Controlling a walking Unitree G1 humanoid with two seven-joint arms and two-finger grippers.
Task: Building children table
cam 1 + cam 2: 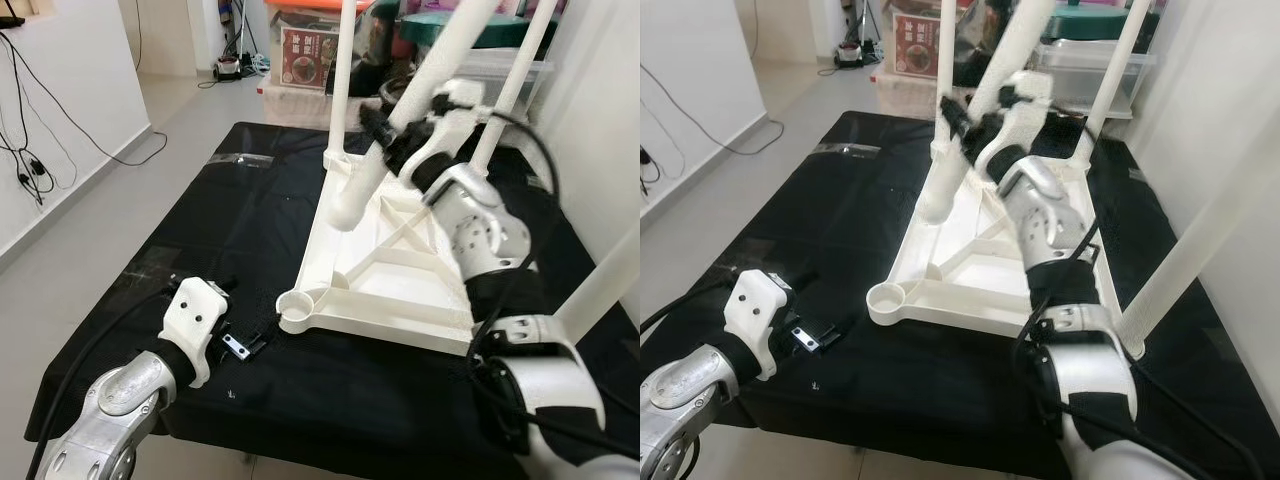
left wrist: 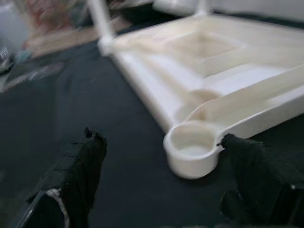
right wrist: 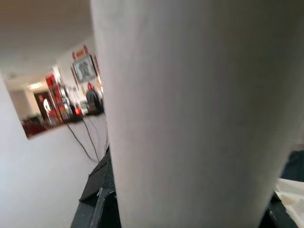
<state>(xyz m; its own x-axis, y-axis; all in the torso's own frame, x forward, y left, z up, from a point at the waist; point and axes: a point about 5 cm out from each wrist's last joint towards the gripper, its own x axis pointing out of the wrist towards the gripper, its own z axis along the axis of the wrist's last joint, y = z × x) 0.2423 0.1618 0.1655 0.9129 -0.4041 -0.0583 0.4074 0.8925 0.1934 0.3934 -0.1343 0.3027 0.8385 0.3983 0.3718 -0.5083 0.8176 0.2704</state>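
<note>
White plastic tabletop (image 1: 400, 285) lies upside down on a black cloth (image 1: 200, 230) covering a low surface, ribs facing up. From centre of left eye view it spreads toward 3 o'clock. Near corner socket (image 1: 300, 308) is an open round cup, no leg in it; in left wrist view same socket (image 2: 192, 148) sits between the two black fingers (image 2: 78, 175).

Upright legs: far-left leg (image 1: 342, 75) at approx 12 o'clock, far-right leg (image 1: 512, 85) at 1–2 o'clock, both standing at far corners. Another leg (image 1: 600, 285) rises at 3–4 o'clock on robot's right side; its base is hidden behind the arm.

Right gripper (image 1: 395, 135) is up at approx 1 o'clock, black fingers pinching a loose white leg (image 1: 400, 120) partway along its length. Leg is tilted, lower end over tabletop's underside near the far-left corner; can't tell if it touches. Right wrist view: leg surface (image 3: 190, 114) very close to cam, blurred.

Left gripper (image 1: 240, 340) low at approx 7 o'clock, w/ white wrist housing (image 1: 195, 325), just above/at the cloth, near the empty socket but apart from it. Fingers spread, nothing between them but the socket beyond.

Bkgd: storage boxes (image 1: 300, 45) at 11–12 o'clock past the cloth, grey floor (image 1: 90, 220) and cables (image 1: 60, 110) at 9–10 o'clock by a white wall.
</note>
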